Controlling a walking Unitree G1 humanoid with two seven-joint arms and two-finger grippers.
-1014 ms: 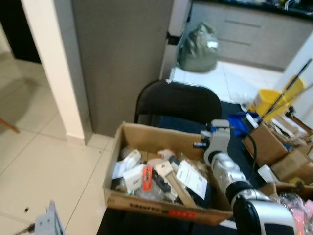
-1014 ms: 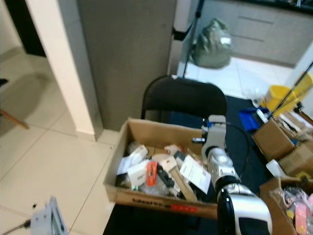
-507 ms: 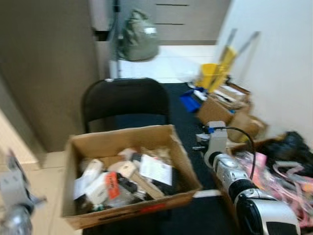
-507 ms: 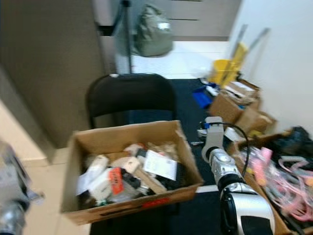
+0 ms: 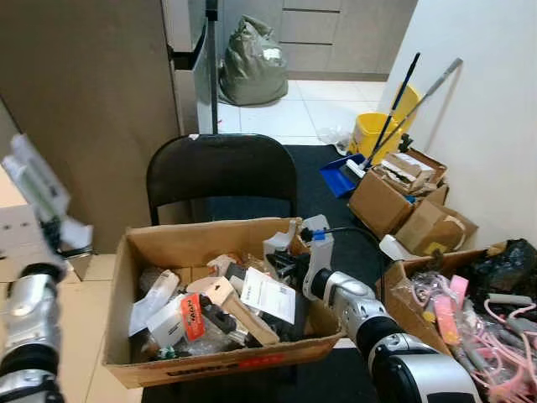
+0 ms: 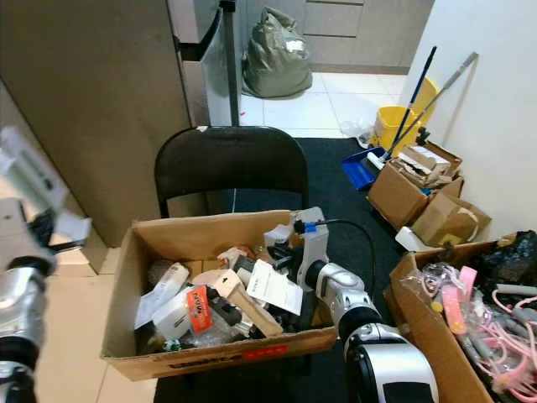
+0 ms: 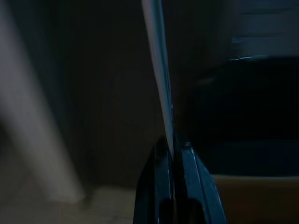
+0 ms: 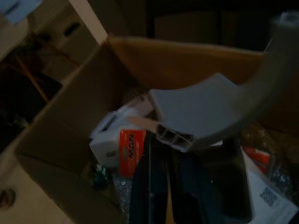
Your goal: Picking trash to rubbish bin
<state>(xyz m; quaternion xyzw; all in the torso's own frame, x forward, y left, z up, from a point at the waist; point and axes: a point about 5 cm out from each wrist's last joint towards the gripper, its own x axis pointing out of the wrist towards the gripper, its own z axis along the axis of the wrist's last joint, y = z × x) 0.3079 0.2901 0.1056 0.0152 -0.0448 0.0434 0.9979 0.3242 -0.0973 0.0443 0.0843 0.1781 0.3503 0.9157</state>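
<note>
Both jaws clamped — right gripper (image 5: 283, 252) on grey plastic piece (image 8: 210, 109) over cardboard box (image 5: 134, 252), left gripper (image 7: 174, 154) on flat strip (image 7: 159, 70).

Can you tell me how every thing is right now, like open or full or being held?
Brown cardboard box: open, full of trash.
Grey curved plastic piece: held over the box.
Right gripper: shut on it.
Flat white strip: pinched upright.
Left gripper: shut on it.
Black folding chair: upright behind the box.

My way into the cardboard box (image 5: 134, 369) from above is open, though clutter packs its floor. The black chair (image 5: 220, 172) backs it on the far side; more boxes (image 5: 388, 197) crowd my right.
</note>
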